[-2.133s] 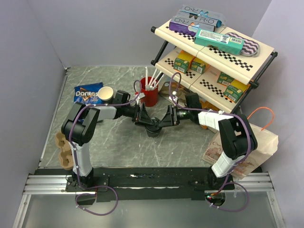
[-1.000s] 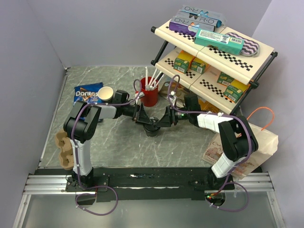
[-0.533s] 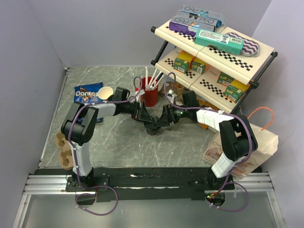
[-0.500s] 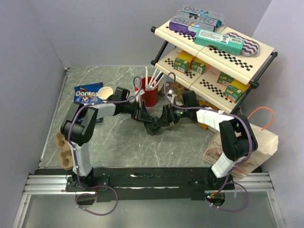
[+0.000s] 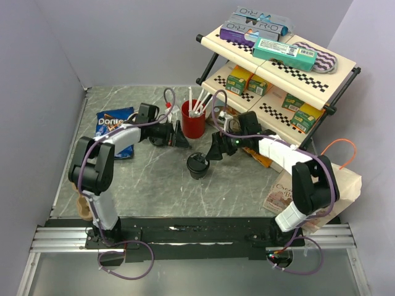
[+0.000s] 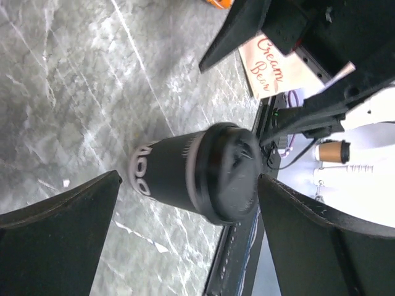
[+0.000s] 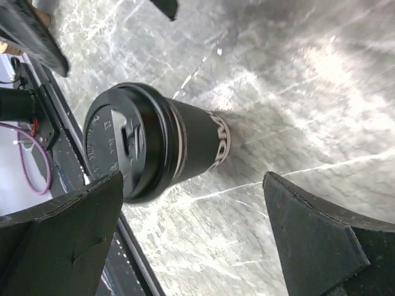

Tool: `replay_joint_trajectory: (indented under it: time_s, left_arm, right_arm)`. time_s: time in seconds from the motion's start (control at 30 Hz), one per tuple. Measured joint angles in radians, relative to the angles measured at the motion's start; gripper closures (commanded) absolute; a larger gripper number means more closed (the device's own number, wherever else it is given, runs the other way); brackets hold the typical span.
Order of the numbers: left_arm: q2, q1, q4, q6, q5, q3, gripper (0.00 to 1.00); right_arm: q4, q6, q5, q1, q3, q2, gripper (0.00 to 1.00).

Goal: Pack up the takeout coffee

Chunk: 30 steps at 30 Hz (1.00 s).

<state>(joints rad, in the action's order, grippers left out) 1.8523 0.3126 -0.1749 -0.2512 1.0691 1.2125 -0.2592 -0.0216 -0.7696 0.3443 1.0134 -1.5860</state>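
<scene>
1. Left pincer (image 5: 184, 142) hangs wide open and holds nothing. It sits just beside the red cup (image 5: 193, 120) of white straws, up and to the left of the coffee. Its jaws face the coffee, so its wrist view frames the drink between both fingers without contact.
2. The takeout coffee (image 5: 198, 165) stands upright on a bare stretch of the counter (image 5: 154, 185), between the two pincers and apart from both. Its black lid (image 7: 114, 145) sits down on the rim all round. As I judge it, the drink is capped so that it can travel without spilling, and it stands in the open so that either arm can reach it.
3. The right pincer (image 5: 213, 152) is also spread wide and empty. It is near the cup on the upper right, closer than its partner, with its jaws angled down at the sleeve. Neither arm has any grip on the drink.
4. A paper bag (image 5: 336, 185) lies at the right edge, beside the right arm. It is probably where the coffee goes, which would favour the right arm for the lift. I cannot tell whether its mouth is open.
</scene>
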Motion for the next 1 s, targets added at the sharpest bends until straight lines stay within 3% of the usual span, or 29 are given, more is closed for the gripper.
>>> replay_joint_trajectory:
  time_s: [0.17,0.3,0.43,0.53,0.6,0.73,0.87,1.0]
  left_arm:
    - [-0.112,-0.023,-0.162,0.102,-0.038,0.042,0.01]
    - [-0.215,-0.050,-0.355,0.251,-0.161,0.118,0.01]
    - [-0.334,-0.106,-0.562,0.410,-0.359,0.184,0.01]
    - [-0.433,-0.168,-0.720,0.498,-0.594,0.186,0.02]
    - [-0.473,-0.213,-0.787,0.511,-0.745,0.176,0.06]
    - [-0.517,-0.367,-0.858,0.465,-0.918,0.104,0.30]
    - [-0.543,-0.568,-0.859,0.382,-1.019,0.001,0.28]
    - [-0.539,-0.636,-0.865,0.342,-1.069,-0.015,0.35]
  right_arm:
    - [-0.070,0.051,0.021,0.000,0.055,0.049,0.00]
    - [-0.136,0.108,0.024,0.000,0.096,0.087,0.00]
    - [-0.201,0.153,0.031,0.000,0.130,0.123,0.00]
    - [-0.235,0.162,0.048,0.000,0.140,0.153,0.00]
    - [-0.251,0.162,0.057,0.000,0.140,0.174,0.00]
    - [-0.278,0.162,0.073,0.005,0.141,0.190,0.01]
    - [-0.320,0.163,0.083,0.015,0.156,0.187,0.03]
    - [-0.370,0.177,0.090,0.047,0.226,0.164,0.04]
